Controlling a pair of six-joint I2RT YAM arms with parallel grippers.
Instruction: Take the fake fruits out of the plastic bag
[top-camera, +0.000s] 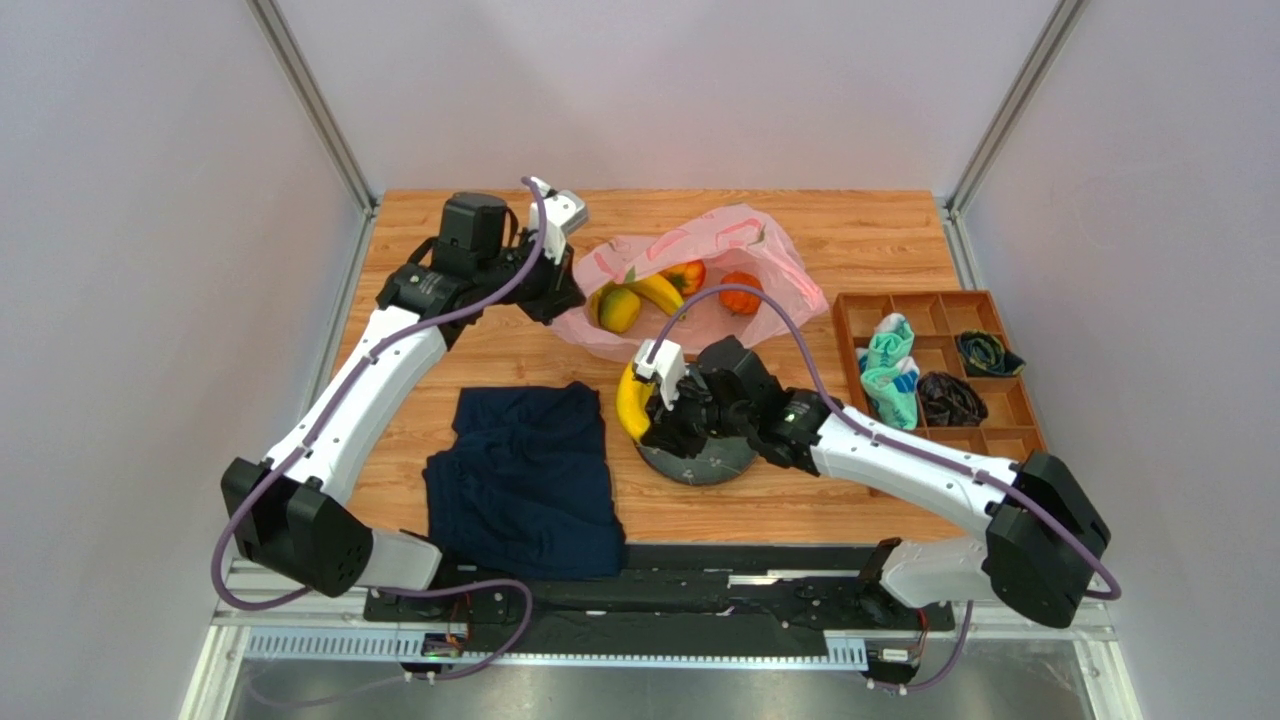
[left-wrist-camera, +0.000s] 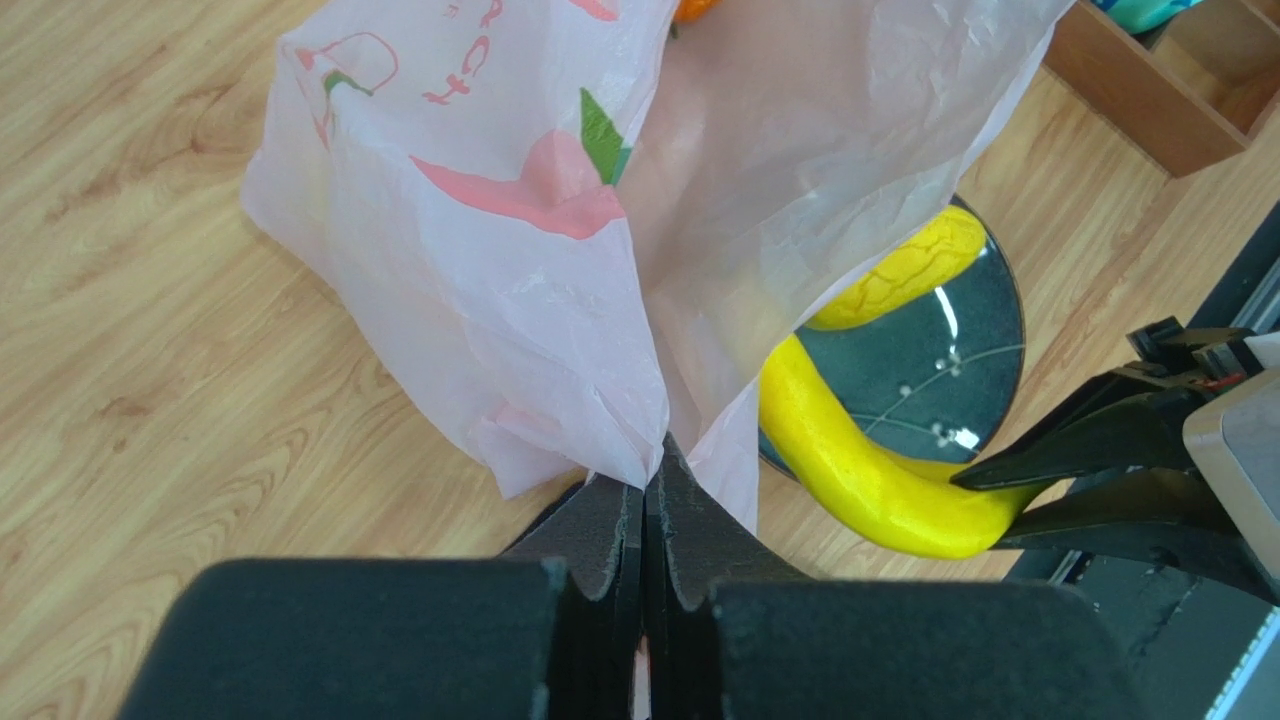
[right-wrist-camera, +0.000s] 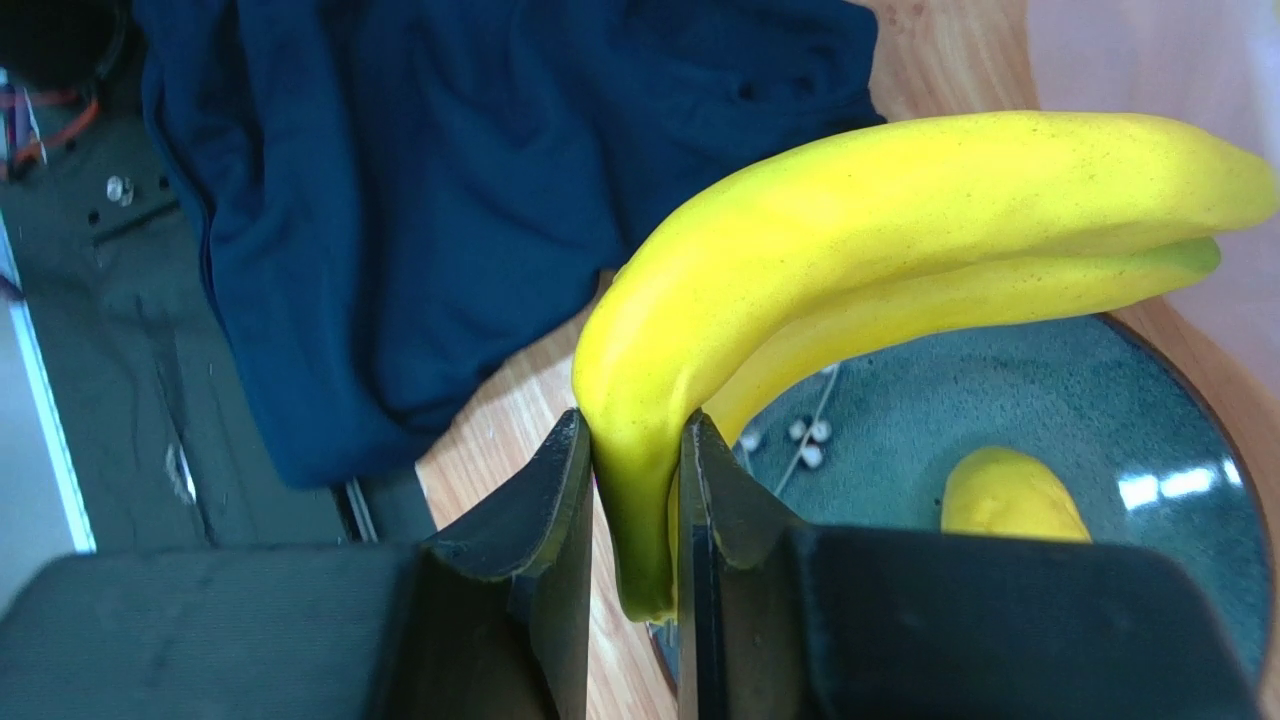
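Left tool (left-wrist-camera: 649, 518) fully closed, pinching an edge of the plastic bag (left-wrist-camera: 496, 225), which sits at the far middle of the counter (top-camera: 496, 353). Right tool (right-wrist-camera: 631, 480) clamped on the stem end of the banana bunch (right-wrist-camera: 902, 195), over the plate (right-wrist-camera: 962, 405). One yellow piece (right-wrist-camera: 1019, 498) already lies there. In the bag: green-yellow fruit (top-camera: 618, 308), yellow one (top-camera: 657, 290), red one (top-camera: 688, 276), orange one (top-camera: 739, 294). I judge about a third done.

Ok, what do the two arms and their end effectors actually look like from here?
The left arm and right arm both have white links joined by chunky black joint housings, with a purple cable looping along each. The left end effector and right end effector each have two matte black, wedge-shaped fingers. A small white-grey camera block sits at each wrist. No markings visible.
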